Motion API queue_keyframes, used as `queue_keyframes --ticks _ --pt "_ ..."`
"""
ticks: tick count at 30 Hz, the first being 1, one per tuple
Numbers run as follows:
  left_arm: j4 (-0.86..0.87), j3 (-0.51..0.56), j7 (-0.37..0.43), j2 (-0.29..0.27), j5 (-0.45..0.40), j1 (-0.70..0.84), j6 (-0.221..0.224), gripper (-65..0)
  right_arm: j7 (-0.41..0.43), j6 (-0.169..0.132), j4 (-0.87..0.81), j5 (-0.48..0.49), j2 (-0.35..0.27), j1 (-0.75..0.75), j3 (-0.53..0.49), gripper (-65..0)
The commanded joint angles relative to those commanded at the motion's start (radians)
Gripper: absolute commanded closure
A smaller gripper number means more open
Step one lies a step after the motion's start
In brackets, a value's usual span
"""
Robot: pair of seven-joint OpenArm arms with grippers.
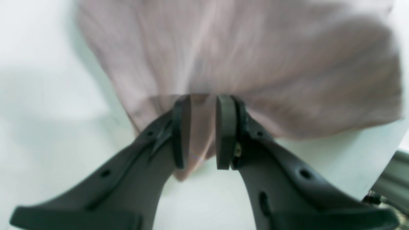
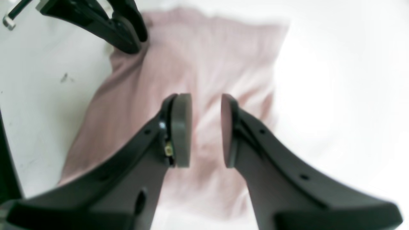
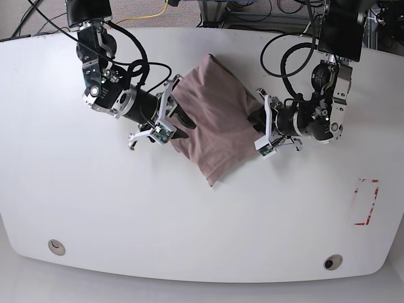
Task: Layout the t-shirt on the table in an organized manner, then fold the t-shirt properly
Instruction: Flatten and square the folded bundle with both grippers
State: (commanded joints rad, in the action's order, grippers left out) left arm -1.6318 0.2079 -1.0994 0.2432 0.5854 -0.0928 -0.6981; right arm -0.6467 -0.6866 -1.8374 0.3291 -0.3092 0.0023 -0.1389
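Dark gripper fingers fill the lower half of both wrist views, nearest the lens. In the left wrist view the left gripper [image 1: 203, 131] has its pads a narrow gap apart with a fold of the t-shirt [image 1: 243, 60] running between them; whether the pads actually pinch the cloth I cannot tell through the blur. In the right wrist view the right gripper [image 2: 206, 131] stands parted over the fabric, nothing visibly caught between its pads. From the base view the t-shirt [image 3: 211, 123] lies as a bunched, roughly diamond-shaped heap at upper centre of the white worktop [image 3: 126, 221], with the right gripper [image 3: 180, 123] touching its left edge and the left gripper [image 3: 257, 123] at its right edge; a red mark [image 3: 366, 202] sits well apart at the right. By its look the cloth is light, thin and limp: it should drape, wrinkle and slide easily on the glossy surface, and will not hold a shape when lifted. Best holds are likely at hems, shoulder seams or corners, taking a single layer at two well-separated points so the body can be spread flat.
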Motion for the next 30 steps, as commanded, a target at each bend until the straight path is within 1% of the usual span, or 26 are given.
queue_keyframes --ticks 2,5,7,10,13,17,20,21,23,30 --pt "-0.011 0.003 0.003 -0.002 0.011 0.020 0.000 -12.6 0.003 0.000 0.044 0.000 0.000 0.028 -0.003 -14.6" --pt "-0.014 0.005 0.006 -0.025 0.021 0.054 0.000 -12.6 0.029 -0.005 0.155 -0.002 0.025 0.075 -0.005 -14.6" --pt "-0.012 0.003 0.011 -0.046 0.021 0.075 0.000 -12.6 0.068 -0.008 0.235 -0.002 0.035 0.097 -0.005 -14.6" --pt "-0.009 0.008 0.048 -0.075 0.012 0.118 0.000 -12.6 0.180 -0.008 0.376 -0.002 0.046 0.112 -0.006 -14.6" --pt "0.011 0.008 0.091 -0.100 -0.041 0.141 0.000 -12.6 0.255 -0.008 0.459 -0.002 0.048 0.112 -0.008 -14.6" --pt "0.072 0.003 0.124 -0.110 -0.109 0.146 0.000 -12.6 0.278 -0.009 0.499 -0.002 0.049 0.103 -0.008 -14.6" --pt "0.118 0.000 0.149 -0.101 -0.124 0.143 0.000 -12.6 0.281 -0.009 0.500 -0.002 0.049 0.063 -0.006 -14.4" --pt "0.124 -0.003 0.155 -0.091 -0.127 0.143 0.000 -12.6 0.281 -0.009 0.494 -0.002 0.049 0.054 -0.006 -14.4" --pt "0.138 -0.020 0.172 -0.051 -0.123 0.141 0.000 -12.6 0.281 -0.003 0.457 0.000 0.046 0.015 -0.006 -14.4" --pt "0.158 -0.071 0.176 0.012 -0.124 0.115 0.000 -12.6 0.269 0.002 0.331 0.000 0.046 -0.100 -0.005 -14.4"
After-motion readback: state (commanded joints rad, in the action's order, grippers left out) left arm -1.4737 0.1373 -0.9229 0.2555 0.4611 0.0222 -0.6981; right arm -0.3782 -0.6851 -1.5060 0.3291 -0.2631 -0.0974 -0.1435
